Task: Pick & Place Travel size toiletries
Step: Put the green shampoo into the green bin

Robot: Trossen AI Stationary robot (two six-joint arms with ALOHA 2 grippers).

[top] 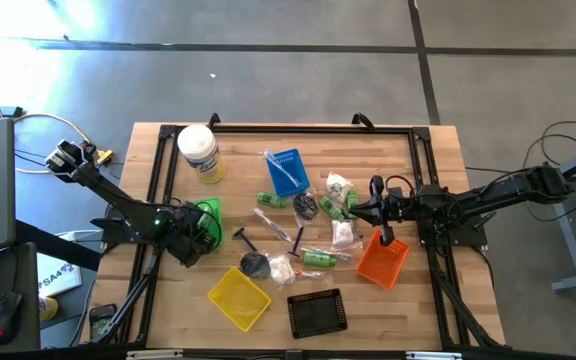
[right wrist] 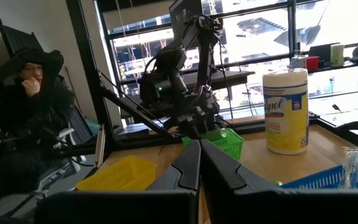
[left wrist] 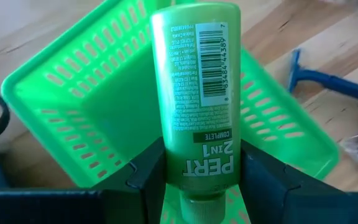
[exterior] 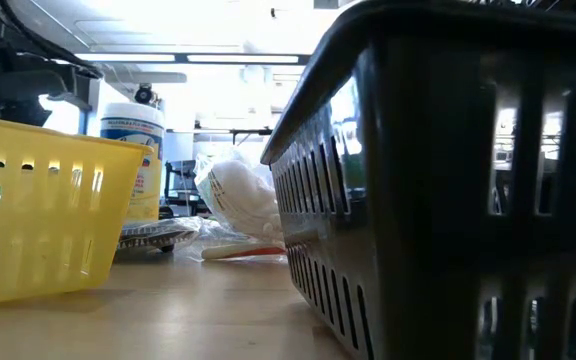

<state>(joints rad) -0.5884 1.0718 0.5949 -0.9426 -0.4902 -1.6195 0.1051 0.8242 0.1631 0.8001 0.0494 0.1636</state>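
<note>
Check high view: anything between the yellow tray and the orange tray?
Yes: between yellow tray and orange tray lie a white sachet and a green bottle.

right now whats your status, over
Left gripper shut on green bottle, above green tray. Right gripper shut, empty, waiting over the table's right side. Nothing in the way.

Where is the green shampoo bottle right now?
The left gripper holds the green bottle over the green tray, at the table's left side.
</note>
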